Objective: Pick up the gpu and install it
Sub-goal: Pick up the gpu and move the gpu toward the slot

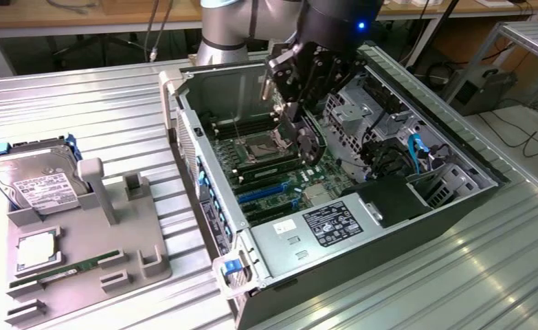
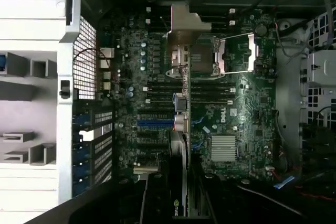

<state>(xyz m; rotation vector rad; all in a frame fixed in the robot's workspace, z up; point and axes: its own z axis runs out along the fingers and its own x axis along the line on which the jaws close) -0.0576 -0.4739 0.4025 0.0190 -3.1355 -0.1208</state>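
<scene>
In the exterior view, the robot arm's pincer (image 1: pixel 298 113) is grasping the gpu (image 1: pixel 308 148), which is hanging on edge inside the open computer case (image 1: pixel 406 227), over the motherboard (image 1: pixel 278 172) and near its blue slots (image 1: pixel 261 194). A hard drive (image 1: pixel 35 182) is lying on a grey fixture (image 1: pixel 113 227) on the worktop (image 1: pixel 85 103) at the exterior view's left. In the wrist view, the pincer (image 2: pixel 178 203) is clamping the gpu (image 2: pixel 178 145), seen edge-on. The card's silver bracket (image 2: pixel 184 24) is at the end farthest from the grip, above the motherboard (image 2: pixel 247 103).

The motherboard (image 2: pixel 231 103) reads DELL; the gpu (image 2: pixel 177 192) shows a green logo.
</scene>
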